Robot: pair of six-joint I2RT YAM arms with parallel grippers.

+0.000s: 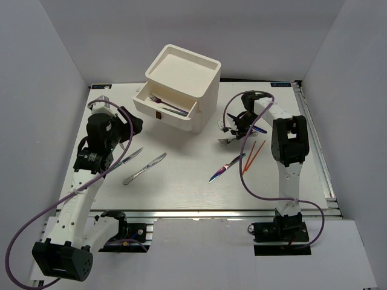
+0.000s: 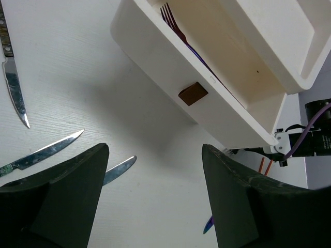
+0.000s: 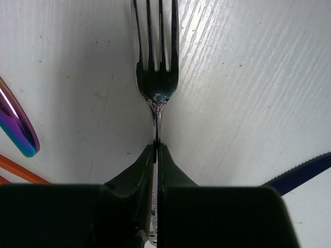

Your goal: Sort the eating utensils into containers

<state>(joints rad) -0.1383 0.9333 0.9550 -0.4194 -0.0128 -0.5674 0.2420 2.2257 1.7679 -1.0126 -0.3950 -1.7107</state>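
Right tool pinches fork at its thin neck; we fear it pivots or slips on lifting. Left tool hangs apart, empty, near drawer.

silver fork, purp-blue knife, orange chopsticks, white drawer w/ red pull

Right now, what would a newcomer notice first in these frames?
The white drawer box at the back of the table stands out, with one drawer pulled open and a fork inside. To its right, the right jaws are clamped on the neck of a silver fork at the tabletop, with orange chopsticks close by.
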